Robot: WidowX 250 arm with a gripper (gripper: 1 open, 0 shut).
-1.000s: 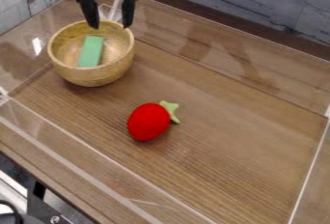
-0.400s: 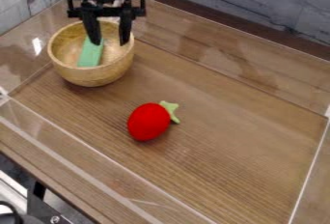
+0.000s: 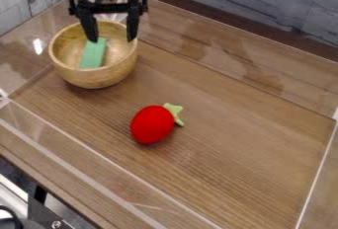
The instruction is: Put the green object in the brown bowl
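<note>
The green object (image 3: 94, 53), a flat light-green bar, lies inside the brown bowl (image 3: 93, 73) at the left of the table, leaning along the bowl's inner wall. My gripper (image 3: 107, 33) hangs just above the bowl's far rim, fingers spread wide and open, with nothing between them. One finger (image 3: 87, 28) stands over the bar's upper end, the other finger (image 3: 132, 28) over the bowl's right rim. The bar is apart from both fingers.
A red strawberry-shaped toy (image 3: 154, 123) with small green leaves lies on the wooden table (image 3: 238, 105) near the middle. Clear plastic walls (image 3: 27, 16) ring the table. A grey plank wall stands at the back.
The gripper came down over the bowl, then spread its fingers wide. The green bar stays lying in the bowl.
</note>
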